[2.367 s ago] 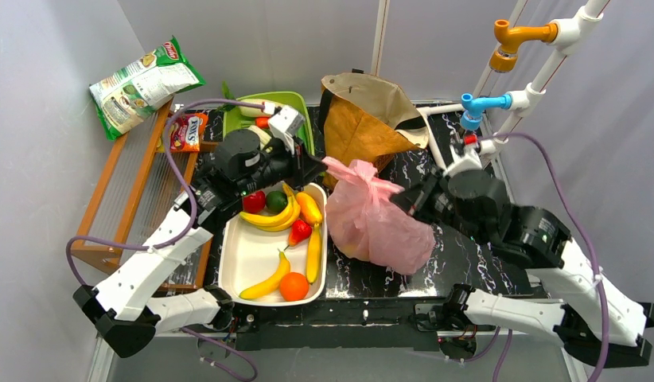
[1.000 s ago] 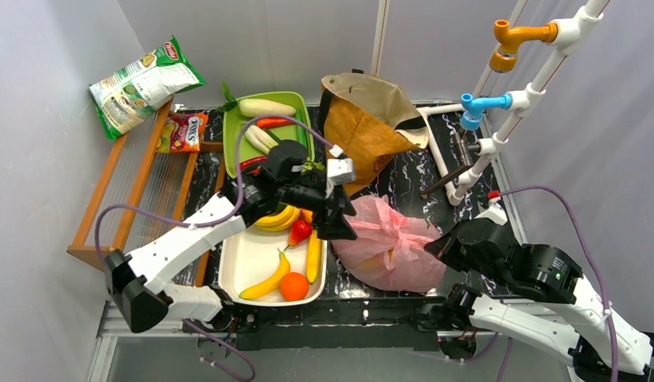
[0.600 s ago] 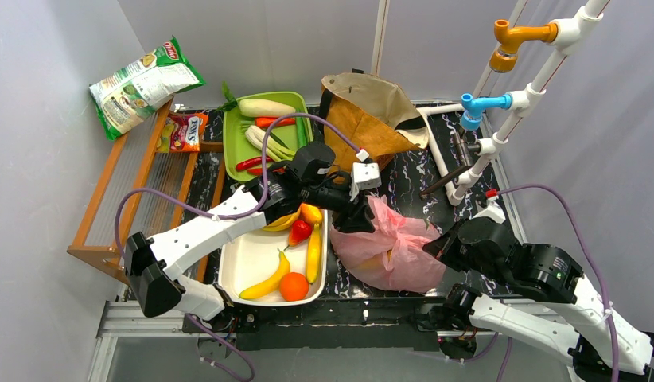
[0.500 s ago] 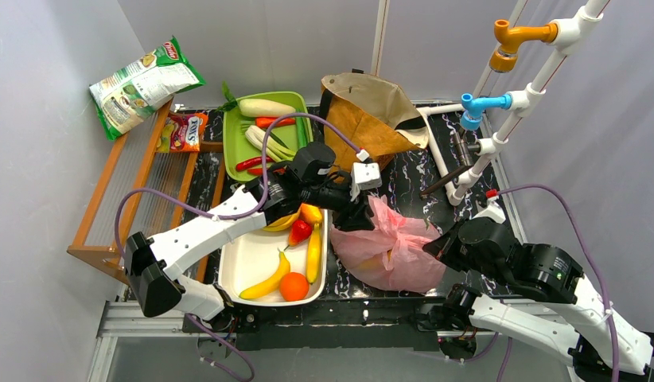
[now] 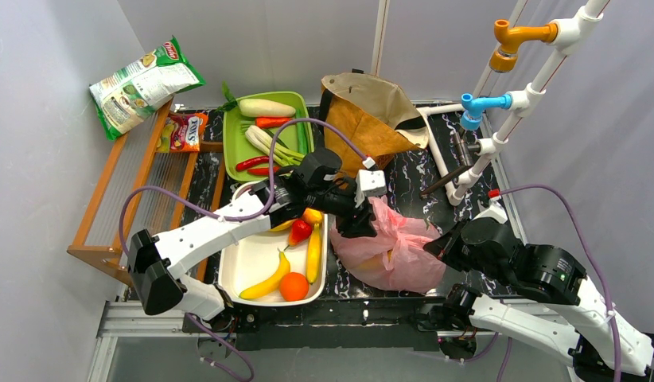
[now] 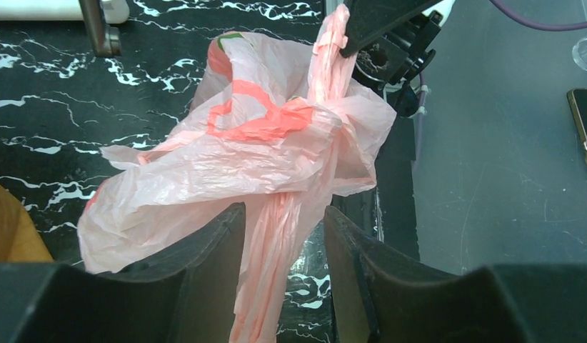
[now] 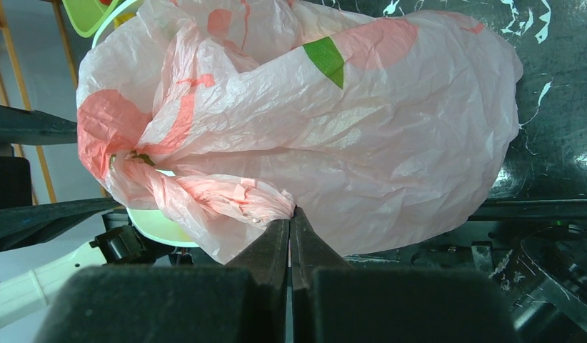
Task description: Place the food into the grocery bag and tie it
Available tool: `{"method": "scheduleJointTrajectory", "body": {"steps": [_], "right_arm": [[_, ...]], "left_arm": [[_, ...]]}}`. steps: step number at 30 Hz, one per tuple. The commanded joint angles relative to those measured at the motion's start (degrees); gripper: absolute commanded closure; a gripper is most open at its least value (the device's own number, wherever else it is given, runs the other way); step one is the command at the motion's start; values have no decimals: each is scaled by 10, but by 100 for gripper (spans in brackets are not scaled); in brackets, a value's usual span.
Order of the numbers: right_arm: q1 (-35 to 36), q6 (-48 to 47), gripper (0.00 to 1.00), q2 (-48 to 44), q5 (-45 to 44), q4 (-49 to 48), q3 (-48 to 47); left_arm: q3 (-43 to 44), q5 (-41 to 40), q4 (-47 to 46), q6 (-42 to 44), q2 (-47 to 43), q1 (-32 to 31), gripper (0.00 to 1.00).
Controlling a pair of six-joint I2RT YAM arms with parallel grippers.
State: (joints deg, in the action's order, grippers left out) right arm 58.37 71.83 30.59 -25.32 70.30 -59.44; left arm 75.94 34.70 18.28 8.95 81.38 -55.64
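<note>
Grocery bag handle pinched by right gripper; clear only from wrist.

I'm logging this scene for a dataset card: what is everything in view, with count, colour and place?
grocery bag: one, pink, table centre-right, beside the white tray.
food: at least five pieces, yellow, orange and red, in that tray.
green tray: one, far left, holding vegetables.
paper bag: one, brown, far centre.
crisp packet: one, green-and-white, above the wooden rack.
snack packet: one, orange-red, rack's far end.
pipe frame: one, white, far right.
left end effector: one, black, jaws apart around a bag handle.
right end effector: one, black, shut on another bag handle.
</note>
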Motion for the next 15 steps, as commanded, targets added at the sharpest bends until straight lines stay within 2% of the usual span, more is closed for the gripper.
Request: {"method": "scheduleJointTrajectory", "body": {"steps": [1, 7, 12, 15], "right_arm": [[0, 2, 99, -3, -8, -5, -22], [0, 5, 99, -6, -9, 2, -24], [0, 8, 99, -11, -10, 6, -24], [0, 9, 99, -13, -13, 11, -27]], "left_arm": [[-19, 3, -11, -9, -7, -9, 59], [-24, -12, -27, -27, -4, -11, 75], [-10, -45, -31, -41, -4, -11, 97], [5, -50, -24, -52, -3, -11, 100]]}}
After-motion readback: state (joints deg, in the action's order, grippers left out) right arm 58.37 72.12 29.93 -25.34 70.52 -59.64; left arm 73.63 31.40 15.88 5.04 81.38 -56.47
